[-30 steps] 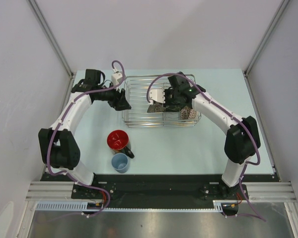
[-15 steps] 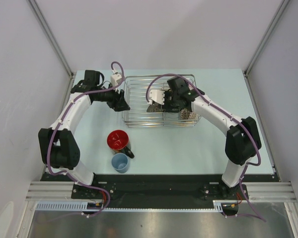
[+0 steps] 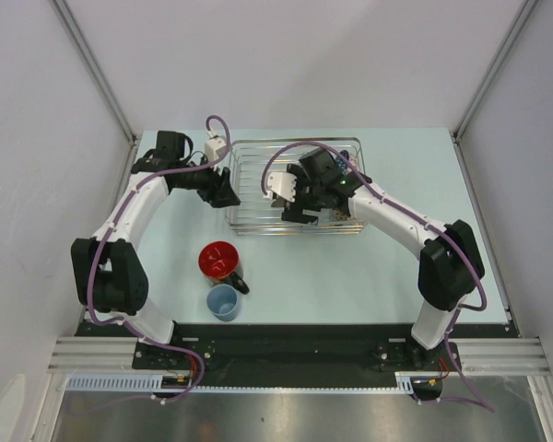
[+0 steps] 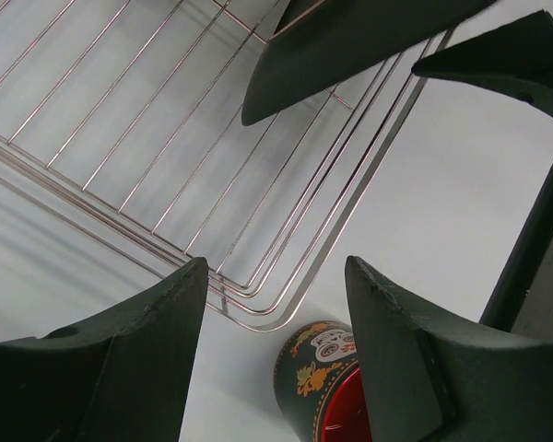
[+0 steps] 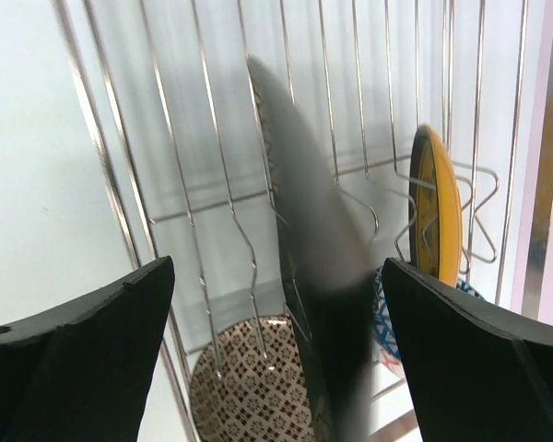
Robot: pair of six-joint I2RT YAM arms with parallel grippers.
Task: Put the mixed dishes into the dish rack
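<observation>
The dark square floral plate (image 5: 304, 193) stands on edge in the rectangular silver wire-grid dish rack (image 3: 258, 230), squarely between the fingers of the right gripper (image 5: 272, 276) — a flat face turned toward each finger, its long edge running away from the wrist along the rack's wires. The fingers are spread wide, one clear of each face, gripping nothing. The plate is blurred in the wrist view, so whether it sits firm cannot be told. Just beyond the finger on that view's right side, the round yellow plate (image 5: 435, 207) stands upright in a wire slot. Below the hand lies the pinkish-beige patterned bowl (image 5: 249, 387). A clean exit looks to depend on the hand backing out in line with the plate's edge, since a sideways drift could tip it. Outside the rack, the red-inside dark skull-print mug (image 3: 221, 261) and small light-blue cup (image 3: 223, 301) sit on the pale table (image 3: 350, 267), toward the bases from the left gripper (image 3: 227, 191), which hangs half-spread and empty at the rack's left rim — the nearer arm for both.
</observation>
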